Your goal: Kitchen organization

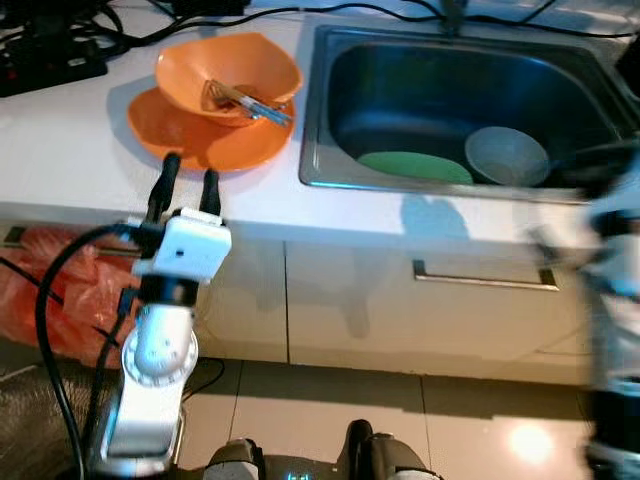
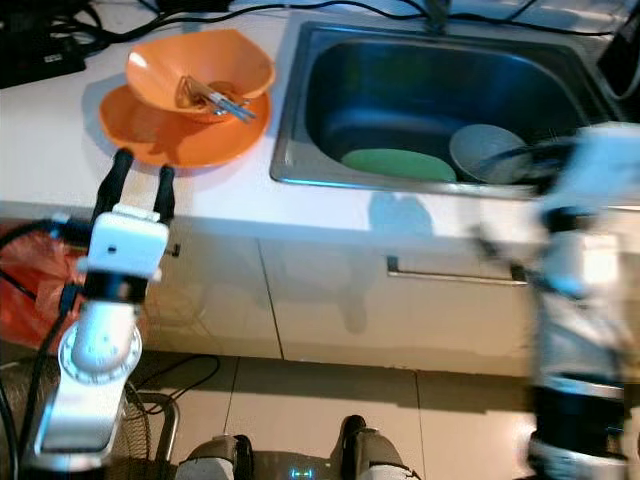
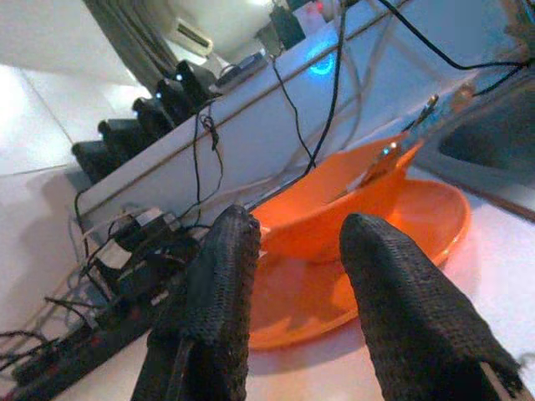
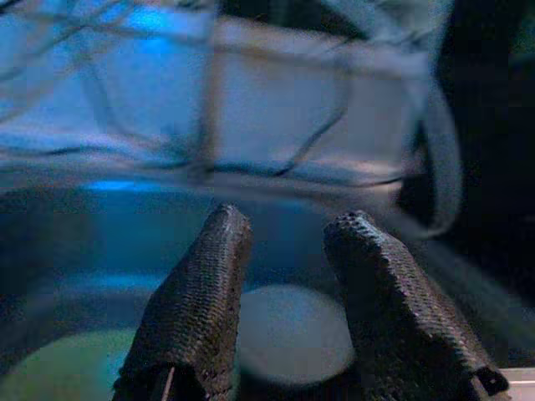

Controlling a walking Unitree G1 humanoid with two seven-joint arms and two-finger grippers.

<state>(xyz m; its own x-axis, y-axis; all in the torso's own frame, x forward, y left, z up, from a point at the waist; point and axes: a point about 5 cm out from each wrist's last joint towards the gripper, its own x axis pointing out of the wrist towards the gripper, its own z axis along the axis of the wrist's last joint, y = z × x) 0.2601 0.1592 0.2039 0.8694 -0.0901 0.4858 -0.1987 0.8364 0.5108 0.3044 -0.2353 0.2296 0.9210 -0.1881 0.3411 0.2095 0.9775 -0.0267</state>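
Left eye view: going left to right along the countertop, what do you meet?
Black power strip → orange bowl stacked on the orange plate → steel sink → green plate → grey bowl.

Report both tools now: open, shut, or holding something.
Left tool: open, empty, at the counter edge before the orange plate.
Right tool: open, empty, blurred, pointing into the sink.

The two eye views look down from the head at the same counter (image 1: 60, 150) and sink (image 1: 330, 60). Each wrist view looks along its fingers, close up.
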